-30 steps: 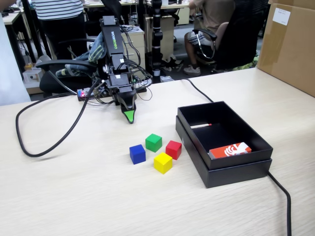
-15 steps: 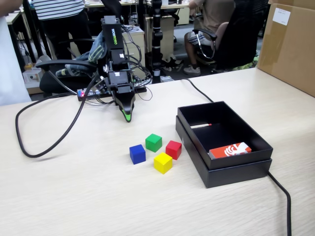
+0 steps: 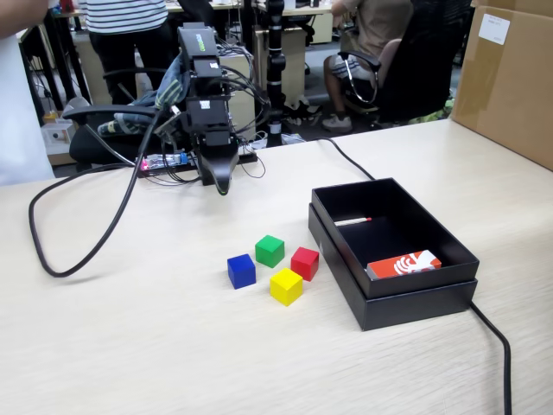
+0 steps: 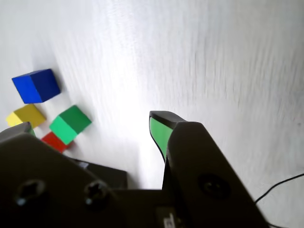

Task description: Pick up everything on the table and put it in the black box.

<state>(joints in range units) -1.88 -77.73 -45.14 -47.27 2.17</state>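
Note:
Four small cubes sit close together on the table (image 3: 130,346): blue (image 3: 241,271), green (image 3: 270,251), red (image 3: 304,263) and yellow (image 3: 286,286). The black box (image 3: 415,304) stands just right of them in the fixed view. My gripper (image 3: 222,184) hangs above the table behind the cubes, well apart from them. In the wrist view the gripper (image 4: 92,121) is open, its jaws wide apart with nothing between them. That view shows the blue (image 4: 37,86), yellow (image 4: 26,115), green (image 4: 70,124) and red (image 4: 54,141) cubes at the left, with a corner of the black box (image 4: 107,175) below them.
Inside the box lie a red-and-white card (image 3: 403,264) and a thin white stick (image 3: 352,221). A big brown carton (image 3: 510,78) stands at the back right. A black cable (image 3: 78,251) loops over the left of the table. Another cable (image 3: 494,341) runs along the right front.
The gripper has risen from close above the table and drawn back a little towards the arm's base. Its green pad no longer faces the fixed camera. The cubes have not moved.

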